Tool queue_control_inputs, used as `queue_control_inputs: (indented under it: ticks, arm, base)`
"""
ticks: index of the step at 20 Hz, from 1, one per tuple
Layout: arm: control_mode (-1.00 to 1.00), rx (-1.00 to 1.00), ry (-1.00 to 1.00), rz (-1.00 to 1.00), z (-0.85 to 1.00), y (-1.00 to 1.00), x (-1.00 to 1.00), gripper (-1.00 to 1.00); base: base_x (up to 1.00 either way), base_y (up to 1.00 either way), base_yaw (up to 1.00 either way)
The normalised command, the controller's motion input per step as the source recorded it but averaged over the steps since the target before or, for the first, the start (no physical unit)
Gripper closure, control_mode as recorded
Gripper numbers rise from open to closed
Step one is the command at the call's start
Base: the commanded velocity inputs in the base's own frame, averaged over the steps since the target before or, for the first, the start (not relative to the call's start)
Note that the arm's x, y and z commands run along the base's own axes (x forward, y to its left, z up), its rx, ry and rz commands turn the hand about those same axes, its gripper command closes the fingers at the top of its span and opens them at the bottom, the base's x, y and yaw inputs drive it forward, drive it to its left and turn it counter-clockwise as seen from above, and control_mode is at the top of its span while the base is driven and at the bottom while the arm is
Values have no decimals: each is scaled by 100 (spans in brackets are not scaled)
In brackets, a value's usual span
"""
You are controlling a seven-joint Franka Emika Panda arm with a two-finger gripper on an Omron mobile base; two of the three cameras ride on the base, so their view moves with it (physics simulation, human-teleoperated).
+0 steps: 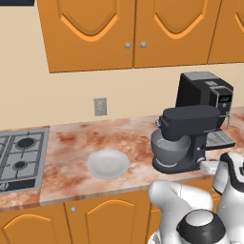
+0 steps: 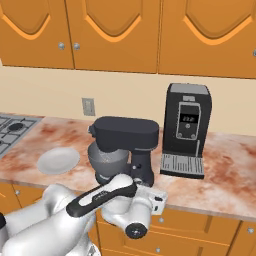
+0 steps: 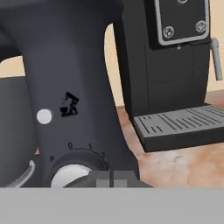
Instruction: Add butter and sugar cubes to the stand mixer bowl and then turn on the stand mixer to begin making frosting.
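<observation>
Pressing close to the stand mixer point(image 3: 74, 87), we had our gripper point(image 3: 110, 178) shut, its dark fingertips together and empty, right by the round speed dial point(image 3: 70, 173) at the foot of the mixer's column. That column looked smooth and matte dark grey, marked with a small white dot and a tiny mixer icon, with numbers arcing over the dial. From the base views we saw the rounded head sitting over the stand mixer bowl point(image 1: 169, 148), a deep grey metal bowl on the flat base. Just beside the mixer stood a boxy black coffee machine point(image 2: 187, 127) with a ribbed drip tray. A flat white plate point(image 1: 108, 163) lay near on the mottled reddish stone counter point(image 1: 71, 147). Further left was a gas hob point(image 1: 21, 155), and orange wooden cabinets point(image 1: 128, 31) hung on the cream wall.
</observation>
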Motion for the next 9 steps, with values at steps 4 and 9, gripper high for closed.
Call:
queue_control_inputs:
  ticks: [4, 9]
  arm:
    - [-100, 6, 20, -13, -11, 19, -10, 100]
    - [-100, 2, 8, -10, 3, 10, -1, 100]
  base:
    - [0, 0, 0]
    - [0, 0, 0]
